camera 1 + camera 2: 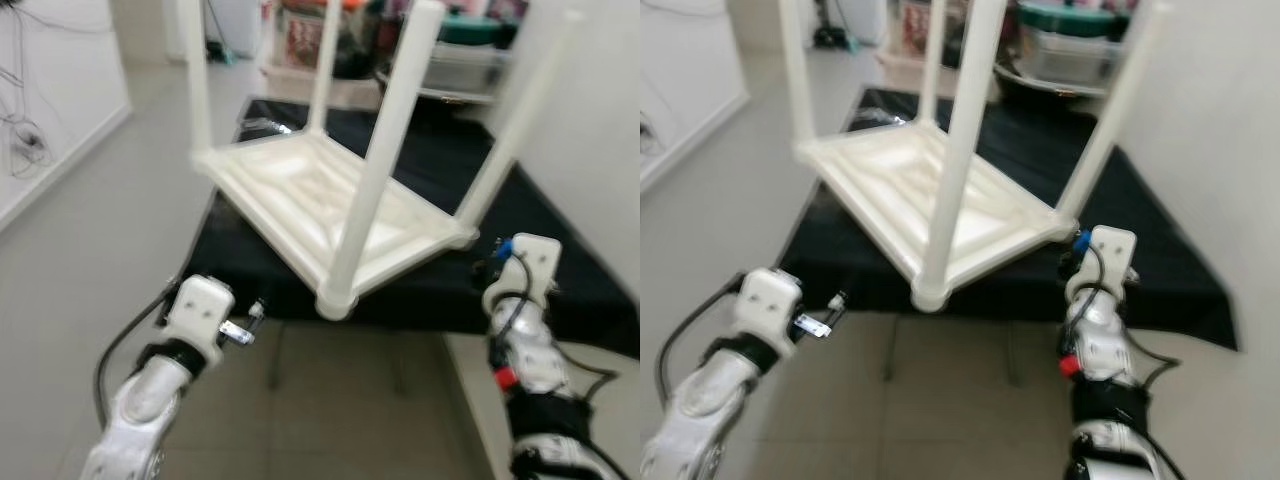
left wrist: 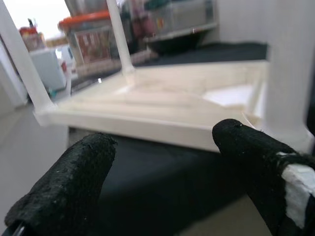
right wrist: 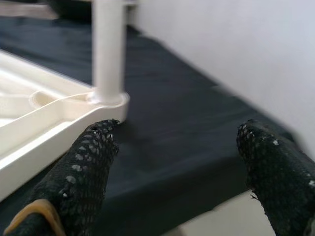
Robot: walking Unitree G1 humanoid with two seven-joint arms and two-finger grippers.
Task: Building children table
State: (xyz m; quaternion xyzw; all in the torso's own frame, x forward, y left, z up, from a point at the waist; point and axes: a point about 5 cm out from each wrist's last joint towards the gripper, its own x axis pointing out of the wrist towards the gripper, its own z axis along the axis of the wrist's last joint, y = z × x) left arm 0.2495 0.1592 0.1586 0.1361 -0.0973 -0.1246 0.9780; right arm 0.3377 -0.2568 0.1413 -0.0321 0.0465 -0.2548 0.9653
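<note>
A white children's table (image 1: 330, 215) lies upside down on a black-covered surface (image 1: 570, 270), its legs pointing up. Its nearest leg (image 1: 375, 170) stands at the corner that overhangs the front edge. My left gripper (image 1: 248, 322) hovers low at the front left, short of that edge. In the left wrist view it is open (image 2: 162, 167), facing the tabletop's rim (image 2: 147, 128). My right gripper (image 1: 487, 268) sits at the front right, by the right corner. It is open too (image 3: 177, 162), with one fingertip (image 3: 93, 147) close to that corner's leg (image 3: 108, 49).
A white wall (image 1: 600, 120) rises close on the right. Storage bins and boxes (image 1: 460, 60) crowd the back behind the black surface. Cables (image 1: 20, 130) hang on the left wall. Pale floor (image 1: 90, 250) stretches along the left side.
</note>
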